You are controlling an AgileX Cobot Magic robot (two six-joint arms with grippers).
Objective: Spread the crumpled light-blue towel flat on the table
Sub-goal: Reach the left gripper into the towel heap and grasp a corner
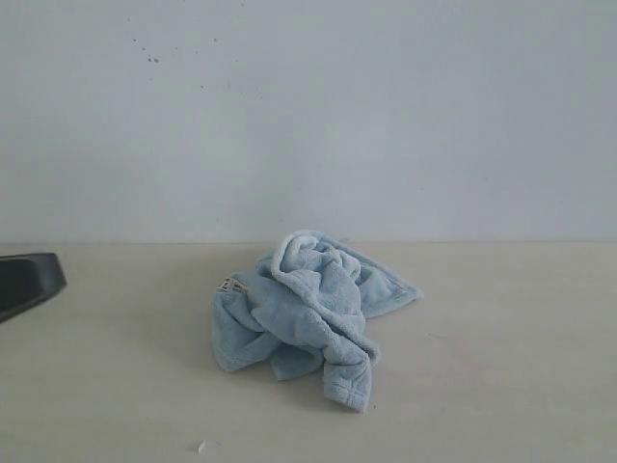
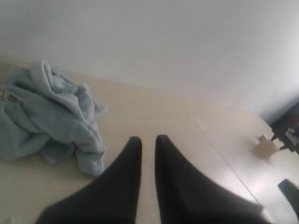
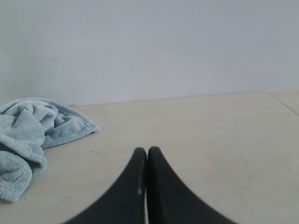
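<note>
The light-blue towel lies crumpled in a heap on the beige table, near the white wall, with a small white label on its left side. It also shows in the left wrist view as the towel and in the right wrist view as the towel. My left gripper hovers over bare table beside the heap, its black fingers slightly apart with nothing between them; its dark tip enters the exterior view at the left edge. My right gripper is shut and empty, well away from the towel.
A small white scrap lies near the table's front edge. In the left wrist view a small beige object and dark equipment sit at the far end of the table. A table seam runs across.
</note>
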